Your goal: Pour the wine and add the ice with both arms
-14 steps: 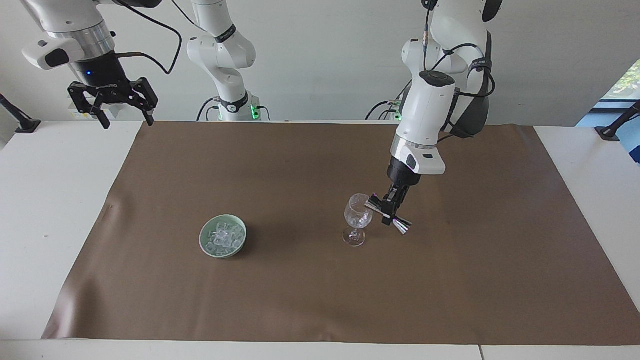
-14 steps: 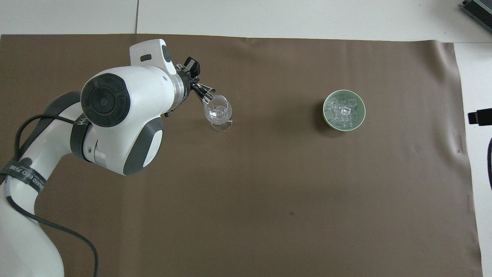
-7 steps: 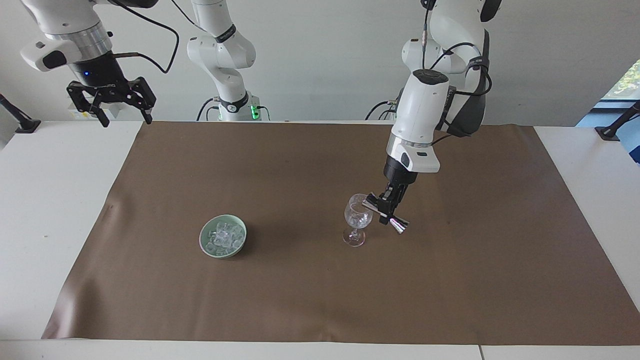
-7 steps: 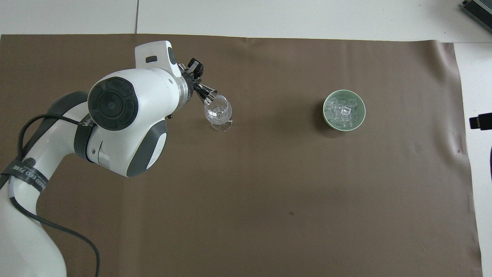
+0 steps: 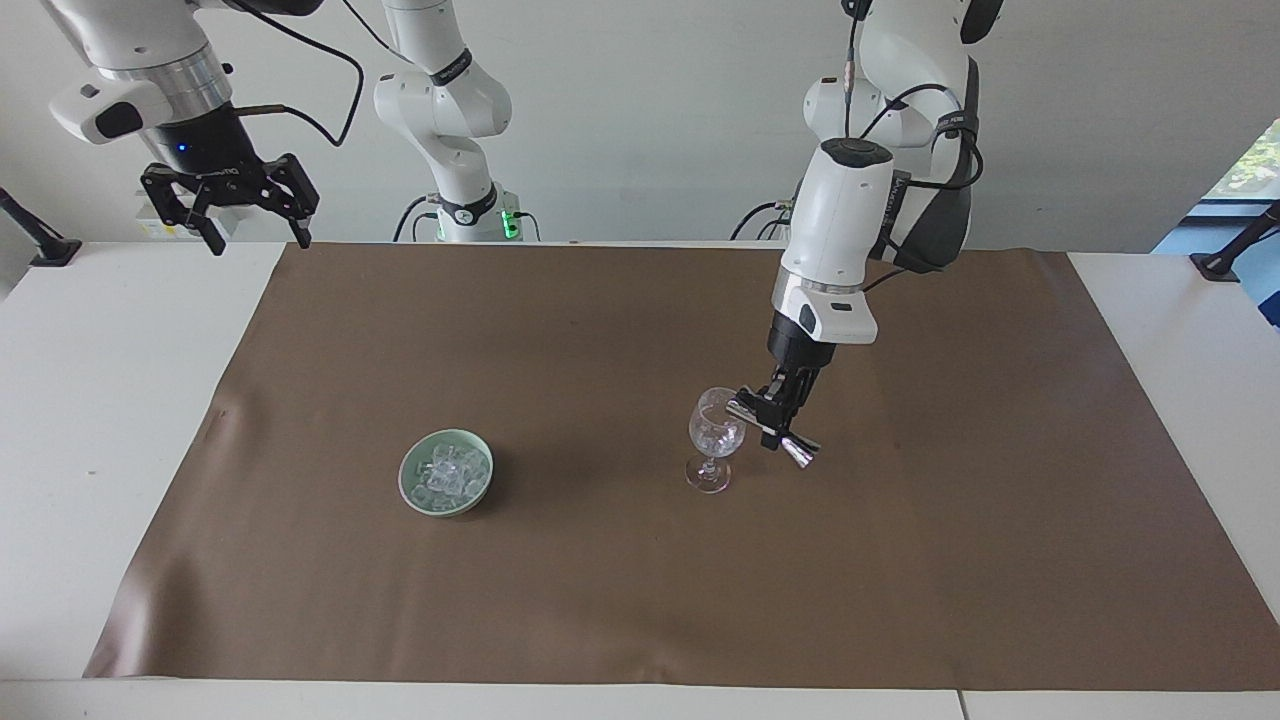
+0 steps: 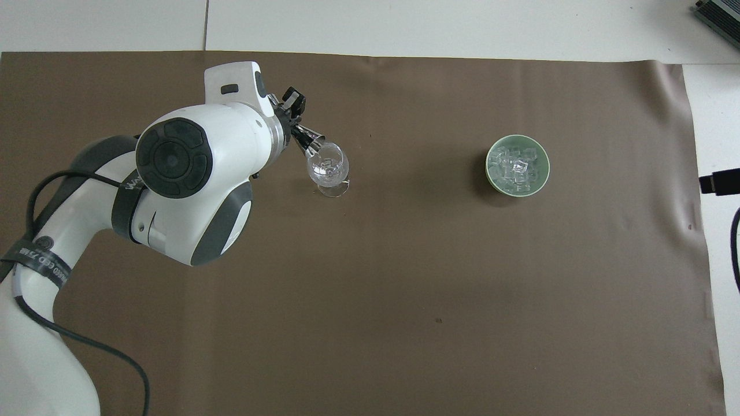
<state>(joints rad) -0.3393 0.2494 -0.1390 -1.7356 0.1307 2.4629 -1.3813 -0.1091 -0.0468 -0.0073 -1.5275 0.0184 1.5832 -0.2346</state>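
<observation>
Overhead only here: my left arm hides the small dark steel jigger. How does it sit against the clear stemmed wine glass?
Observer: The small dark steel jigger lies tipped on its side, clamped in the left arm's jaws. One mouth is at the rim of the clear stemmed wine glass; I cannot tell whether they touch.
Operator: And my right arm? I see only a black tip.
Observer: It waits, raised over the white table at its own end. The right arm's jaws are open and empty.

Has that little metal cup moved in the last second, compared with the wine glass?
No. The jigger, held tilted by the left gripper, has stayed still, its mouth still at the glass's rim.
</observation>
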